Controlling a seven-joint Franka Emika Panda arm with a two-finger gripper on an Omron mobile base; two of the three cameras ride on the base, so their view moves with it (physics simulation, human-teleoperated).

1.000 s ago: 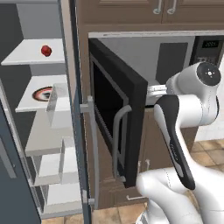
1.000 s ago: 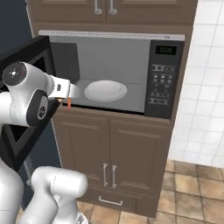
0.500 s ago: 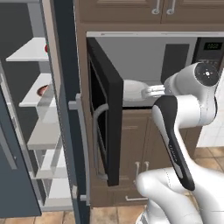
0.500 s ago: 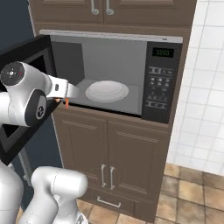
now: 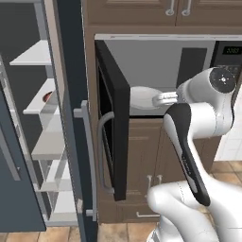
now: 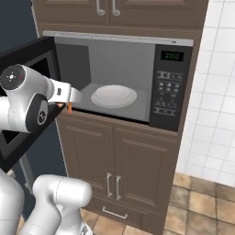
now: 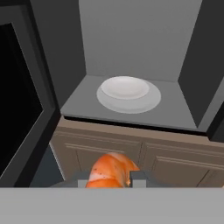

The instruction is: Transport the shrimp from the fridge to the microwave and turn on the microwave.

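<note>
Shrimp (image 7: 111, 169) sits clamped between the pincer (image 7: 109, 180) fingertips.

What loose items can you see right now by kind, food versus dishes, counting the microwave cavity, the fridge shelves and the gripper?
Food: 1, the small orange curved shrimp, pinched in the gripper.
Dishes: 2, the round white plate inside the open microwave, and a round red-rimmed dish on a pale fridge shelf.
Total: 3.

Your arm reaches level toward the microwave (image 6: 137, 87), elbow bent, gripper (image 7: 113, 180) just outside its open front, just above cavity floor height, fingers clamped on the shrimp (image 7: 111, 171).
</note>
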